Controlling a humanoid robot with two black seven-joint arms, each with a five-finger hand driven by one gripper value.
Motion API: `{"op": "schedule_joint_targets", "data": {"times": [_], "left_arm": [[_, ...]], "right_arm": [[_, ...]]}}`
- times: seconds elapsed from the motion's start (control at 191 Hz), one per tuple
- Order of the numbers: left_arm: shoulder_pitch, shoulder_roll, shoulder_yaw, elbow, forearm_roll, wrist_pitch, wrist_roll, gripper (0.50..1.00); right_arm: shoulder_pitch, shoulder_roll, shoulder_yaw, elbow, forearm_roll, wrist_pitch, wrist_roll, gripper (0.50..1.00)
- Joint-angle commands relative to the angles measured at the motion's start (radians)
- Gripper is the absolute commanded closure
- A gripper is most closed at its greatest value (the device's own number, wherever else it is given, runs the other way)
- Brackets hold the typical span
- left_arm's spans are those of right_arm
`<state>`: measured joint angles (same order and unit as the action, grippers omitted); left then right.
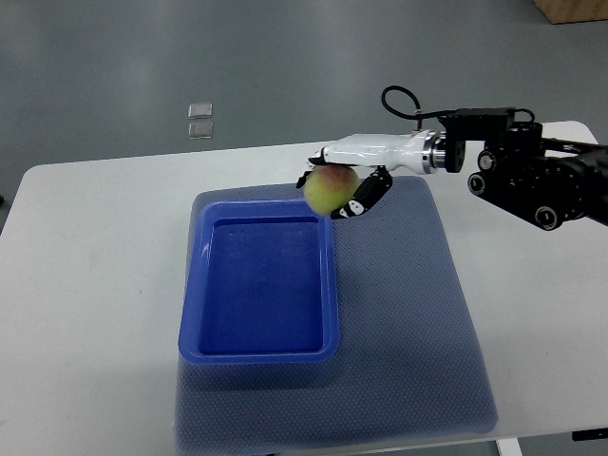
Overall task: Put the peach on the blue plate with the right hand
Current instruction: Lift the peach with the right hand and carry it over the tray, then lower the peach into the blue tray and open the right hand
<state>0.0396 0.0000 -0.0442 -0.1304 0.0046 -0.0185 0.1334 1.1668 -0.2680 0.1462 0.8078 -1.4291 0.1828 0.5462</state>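
A yellow-green peach with a red blush (pixel 329 190) is held in my right hand (pixel 344 185), whose fingers are curled around it. The arm comes in from the right edge. The peach hangs above the far right corner of the blue rectangular plate (pixel 258 353), over its rim. The plate is a shallow tray with nothing in it, lying on a blue-grey mat (pixel 408 313). My left hand does not show.
The mat lies on a white table (pixel 95 285). Two small clear square objects (pixel 199 119) lie on the grey floor beyond the table's far edge. A brown box corner (pixel 575 9) shows at the top right.
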Motion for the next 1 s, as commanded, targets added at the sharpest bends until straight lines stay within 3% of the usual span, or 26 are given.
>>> {"op": "schedule_joint_targets", "data": {"times": [0.0,0.157,0.329,0.47,0.538,0.606,0.742,0.993], "left_arm": [[0.0,0.0,0.001,0.0,0.0,0.0,0.0,0.5],[0.0,0.0,0.0,0.0,0.0,0.0,0.0,0.5],[0.0,0.0,0.0,0.0,0.0,0.0,0.0,0.5],[0.0,0.0,0.0,0.0,0.0,0.0,0.0,0.5],[0.0,0.0,0.0,0.0,0.0,0.0,0.0,0.5],[0.0,0.0,0.0,0.0,0.0,0.0,0.0,0.5],[0.0,0.0,0.0,0.0,0.0,-0.001,0.0,0.5],[0.0,0.0,0.0,0.0,0.0,0.0,0.0,0.5]], "right_arm": [[0.011,0.081,-0.016,-0.018,-0.001,0.0,-0.006,1.0],[-0.006,0.202,-0.063,-0.071,-0.008,0.0,-0.008,1.0],[-0.035,0.224,-0.126,-0.087,-0.008,-0.016,-0.008,1.0],[-0.045,0.224,-0.131,-0.087,-0.007,-0.014,-0.008,0.875],[-0.045,0.224,-0.131,-0.085,-0.004,-0.009,-0.008,0.705],[-0.047,0.227,-0.131,-0.087,-0.001,-0.003,-0.009,0.605],[-0.052,0.236,-0.131,-0.087,0.001,0.0,-0.009,0.577],[-0.053,0.224,-0.114,-0.084,0.019,-0.005,-0.008,0.574]]}}
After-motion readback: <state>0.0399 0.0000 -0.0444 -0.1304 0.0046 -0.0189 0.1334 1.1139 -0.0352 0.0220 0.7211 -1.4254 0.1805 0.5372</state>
